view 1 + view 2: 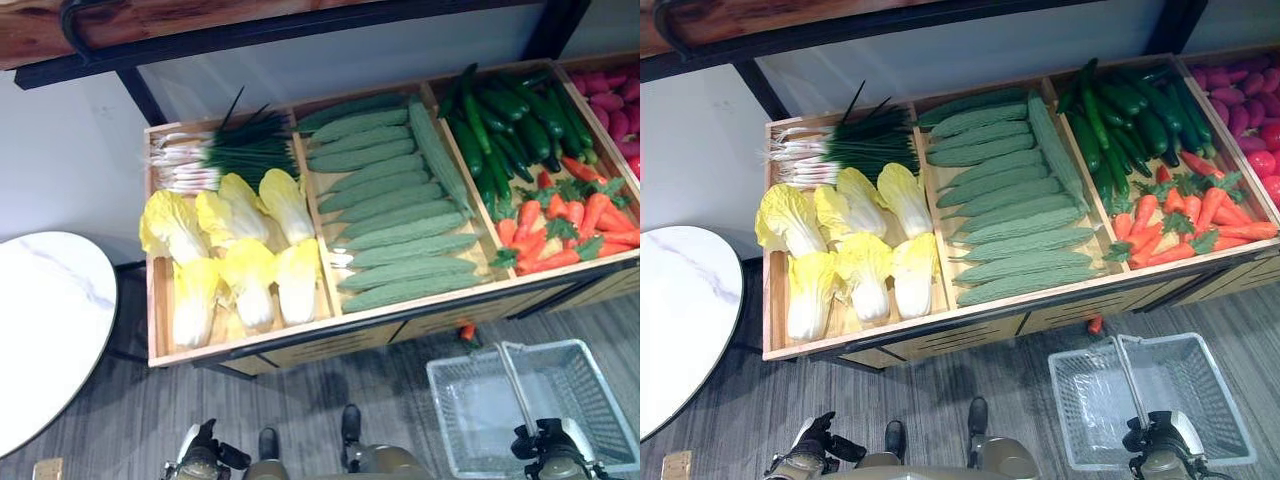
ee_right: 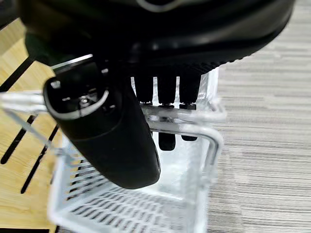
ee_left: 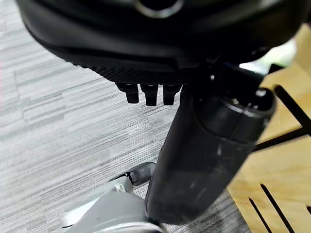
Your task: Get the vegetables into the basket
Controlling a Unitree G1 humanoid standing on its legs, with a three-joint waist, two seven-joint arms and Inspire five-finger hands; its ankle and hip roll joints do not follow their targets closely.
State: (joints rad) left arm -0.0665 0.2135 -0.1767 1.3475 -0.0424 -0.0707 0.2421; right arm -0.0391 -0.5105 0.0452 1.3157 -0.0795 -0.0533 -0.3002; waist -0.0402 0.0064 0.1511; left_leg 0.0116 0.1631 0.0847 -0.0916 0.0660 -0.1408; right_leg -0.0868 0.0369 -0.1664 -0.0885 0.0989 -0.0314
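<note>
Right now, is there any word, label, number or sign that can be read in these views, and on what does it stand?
None can be read.
The wooden display stand, the vegetables in it, the clear basket whose handle the right hand is curled round, the round white table and the left hand bear no visible lettering.
</note>
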